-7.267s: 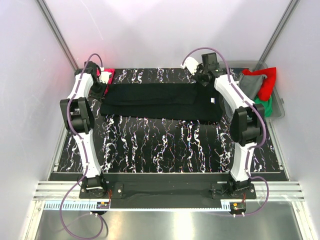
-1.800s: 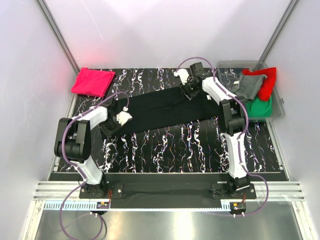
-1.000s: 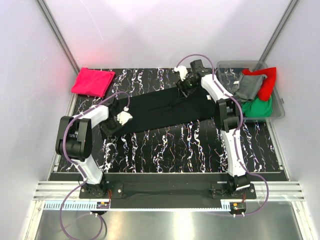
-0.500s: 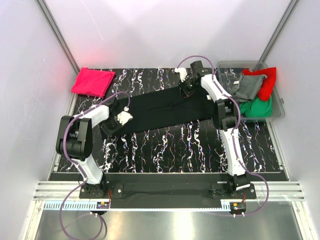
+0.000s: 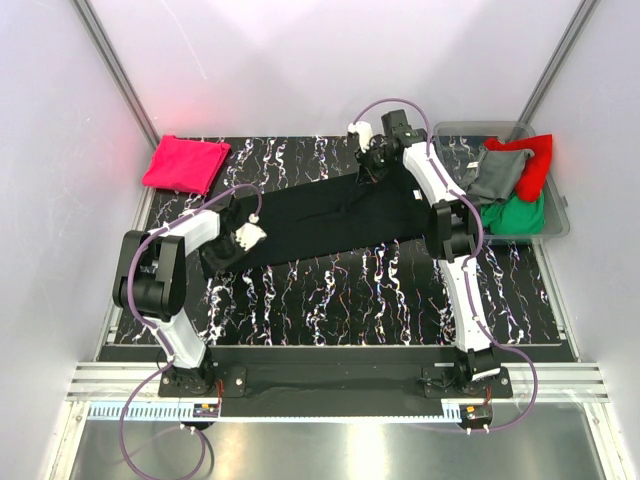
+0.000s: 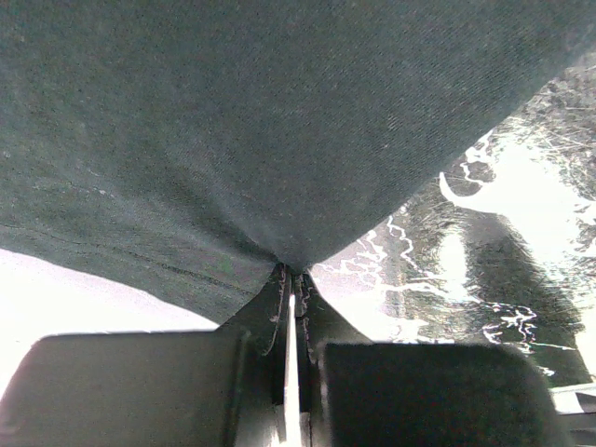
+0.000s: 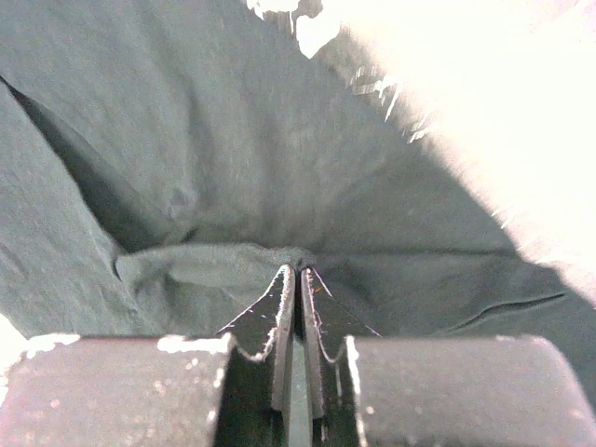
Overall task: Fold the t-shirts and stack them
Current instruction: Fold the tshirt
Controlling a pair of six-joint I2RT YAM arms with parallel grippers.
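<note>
Cloth first: large black cloth t-shirt (image 5: 330,212), folded into a long band and stretched slantwise over the black white-veined desk (image 5: 330,300), one end low on the left, the other up near the back right. Pinched at both ends, most likely to keep the band taut and flat for a fold across its length. Left fingers (image 6: 291,276) closed tight on an edge of the cloth, fabric fanning up and away from the tips. Right fingers (image 7: 298,272) closed too, on a small puckered ridge of the same black fabric at the far end.

Pink-red folded tee (image 5: 185,164) parked in the far left corner, apparently as the start of the stack, well apart from the work. Red tee (image 5: 538,160), grey tee (image 5: 500,172) and green tee (image 5: 520,215) heaped unfolded in the clear plastic bin (image 5: 560,225) at the right edge.

Hard to tell: how many layers caught in either pinch, and whether the sleeves lie tucked inside the band. Both wrist views almost filled by dark cloth, with the desk beyond washed out by glare. Green tee half buried under the grey.
</note>
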